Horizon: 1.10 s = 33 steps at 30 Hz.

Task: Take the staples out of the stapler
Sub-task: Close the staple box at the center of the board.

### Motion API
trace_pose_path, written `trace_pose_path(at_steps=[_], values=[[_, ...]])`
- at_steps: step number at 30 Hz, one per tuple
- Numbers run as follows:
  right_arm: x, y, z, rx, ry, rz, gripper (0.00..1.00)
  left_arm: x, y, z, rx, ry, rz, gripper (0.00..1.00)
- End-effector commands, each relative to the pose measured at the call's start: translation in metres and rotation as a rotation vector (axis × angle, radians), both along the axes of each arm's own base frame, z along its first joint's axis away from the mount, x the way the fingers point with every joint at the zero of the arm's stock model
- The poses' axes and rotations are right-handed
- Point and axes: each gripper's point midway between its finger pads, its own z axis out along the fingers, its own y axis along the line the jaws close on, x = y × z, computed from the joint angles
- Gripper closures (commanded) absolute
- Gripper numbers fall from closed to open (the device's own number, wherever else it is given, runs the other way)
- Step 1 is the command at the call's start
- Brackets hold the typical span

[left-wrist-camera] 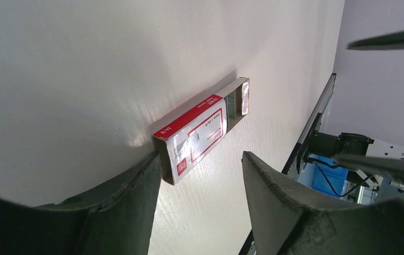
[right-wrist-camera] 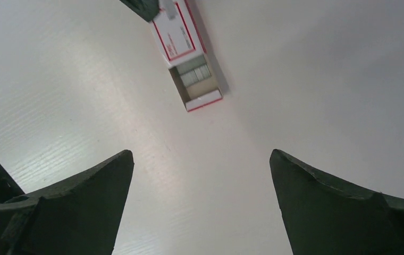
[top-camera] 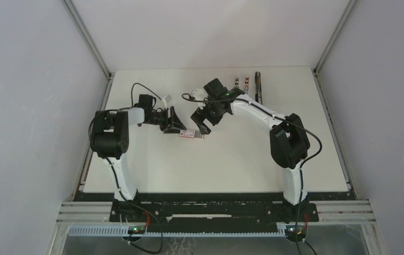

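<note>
Several silvery-grey staples (right-wrist-camera: 195, 77) lie as joined blocks, side by side, in the slid-out tray (right-wrist-camera: 202, 95) of a small box (right-wrist-camera: 174, 33). They fill the part of the tray nearest the box's body, and the tray's outer end is bare. We see the box lying flat near the middle of the counter (top-camera: 216, 164), a little toward the left edge.

Its top is white with a red border, and its sides are red. On one red side we read what looks like "24/6". The smaller print on the white label is too fine for us to read.

One finger of the left gripper (left-wrist-camera: 201, 159) sits at the box's closed end, seemingly touching it. Its jaws are partly open and grip nothing. Over the tray's end hangs the right gripper (right-wrist-camera: 200, 155), spread wide and likewise empty.

Well apart, by the far edge and right of its middle, lies a long dark stapler (top-camera: 258, 87). Just beside it are a longer piece (top-camera: 246, 85) and a shorter piece (top-camera: 236, 83), both slim and metallic. We cannot tell what they are.
</note>
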Motion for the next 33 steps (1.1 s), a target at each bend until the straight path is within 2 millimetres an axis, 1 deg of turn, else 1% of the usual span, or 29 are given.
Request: trace_pose_path(at_steps=[1,5,10,13,21,29,33], values=[[-0.011,-0.001,-0.009,0.057,0.109,-0.085,0.0,0.007,-0.001,-0.004,0.026,-0.004,0.0,0.36],[-0.012,-0.002,-0.024,0.062,0.173,-0.105,0.0,0.007,0.0,-0.004,0.027,-0.004,0.0,0.33],[-0.009,-0.006,-0.045,0.042,0.227,-0.149,0.0,0.007,-0.001,-0.004,0.026,-0.003,-0.001,0.32],[-0.008,-0.007,-0.053,0.041,0.252,-0.164,0.0,0.007,0.0,-0.004,0.025,-0.002,0.001,0.32],[-0.008,-0.007,-0.063,0.045,0.294,-0.175,0.0,0.007,0.0,-0.004,0.024,-0.001,0.0,0.32],[-0.011,0.001,-0.076,0.063,0.351,-0.178,0.0,0.007,0.0,-0.004,0.02,0.001,-0.001,0.32],[-0.013,0.007,-0.076,0.08,0.356,-0.167,0.0,0.007,-0.001,-0.004,0.018,0.001,-0.003,0.32]])
